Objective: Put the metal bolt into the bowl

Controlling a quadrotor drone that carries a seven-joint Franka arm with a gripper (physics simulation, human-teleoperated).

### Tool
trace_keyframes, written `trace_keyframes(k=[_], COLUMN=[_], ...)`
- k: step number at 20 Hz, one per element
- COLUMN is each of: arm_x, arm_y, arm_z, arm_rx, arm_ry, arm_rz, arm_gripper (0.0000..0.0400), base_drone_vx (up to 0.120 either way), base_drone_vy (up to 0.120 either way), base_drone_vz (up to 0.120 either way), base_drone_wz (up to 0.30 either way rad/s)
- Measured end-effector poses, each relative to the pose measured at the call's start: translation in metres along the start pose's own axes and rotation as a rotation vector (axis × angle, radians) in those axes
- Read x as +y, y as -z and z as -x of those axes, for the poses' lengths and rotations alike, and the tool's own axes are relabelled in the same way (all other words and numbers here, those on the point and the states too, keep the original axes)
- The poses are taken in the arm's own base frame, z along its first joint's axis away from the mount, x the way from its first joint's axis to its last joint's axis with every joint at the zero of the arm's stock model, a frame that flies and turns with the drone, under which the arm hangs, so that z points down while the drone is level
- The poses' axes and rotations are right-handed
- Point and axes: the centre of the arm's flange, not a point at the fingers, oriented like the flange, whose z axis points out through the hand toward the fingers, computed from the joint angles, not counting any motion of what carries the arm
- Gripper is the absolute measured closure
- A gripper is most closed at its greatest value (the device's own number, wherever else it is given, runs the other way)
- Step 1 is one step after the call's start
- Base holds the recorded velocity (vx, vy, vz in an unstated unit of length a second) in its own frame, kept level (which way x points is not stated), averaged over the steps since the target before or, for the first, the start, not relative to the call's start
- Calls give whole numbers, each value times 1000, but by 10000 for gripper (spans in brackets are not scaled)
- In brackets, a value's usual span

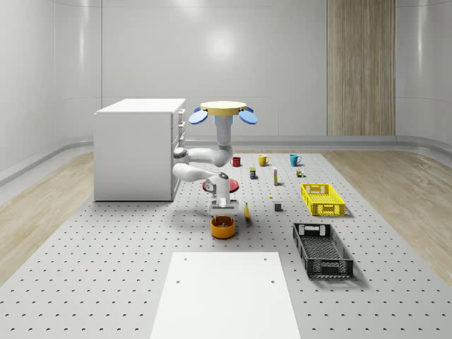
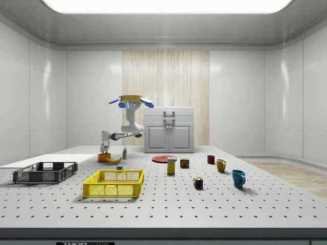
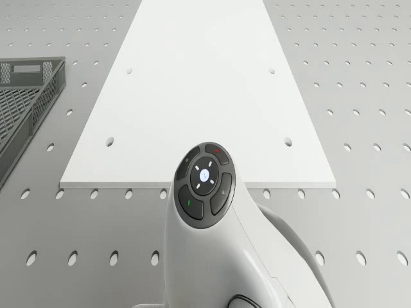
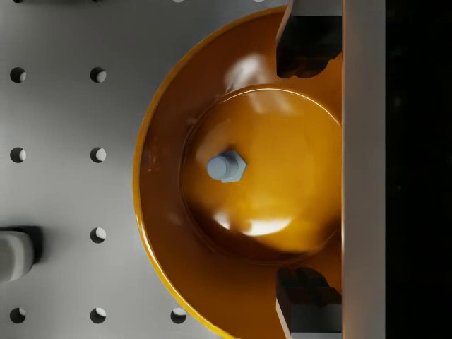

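Beside banana (image 1: pixel 247 212), hand (image 1: pixel 223 205) released over bowl (image 1: pixel 222 227); bolt (image 4: pixel 226 167) inside.

The room I work in is bright and evenly lit, the light falling from a broad glowing panel in the ceiling (image 2: pixel 163 5). Pale glare spots sit on the glossy back wall (image 1: pixel 222 46). Shadows are soft and short: a dark patch lies under the black crate (image 1: pixel 323 248). Below my wrist, the orange bowl (image 4: pixel 162 212) carries white highlights on its glazed inside, and the bolt (image 4: pixel 226 167) in it looks crisp. A black band darkens one edge of that picture.
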Motion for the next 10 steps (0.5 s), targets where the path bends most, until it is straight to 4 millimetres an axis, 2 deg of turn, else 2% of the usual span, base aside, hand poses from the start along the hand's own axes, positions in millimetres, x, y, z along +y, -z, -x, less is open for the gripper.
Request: trace_keyframes(k=[10], arm_x=[0], arm_y=[13], arm_z=[0], arm_rx=[0], arm_ry=[0], arm_rz=[0], arm_gripper=[0], base_drone_vx=[0], base_drone_vy=[0], base_drone_vz=[0], base_drone_wz=[0])
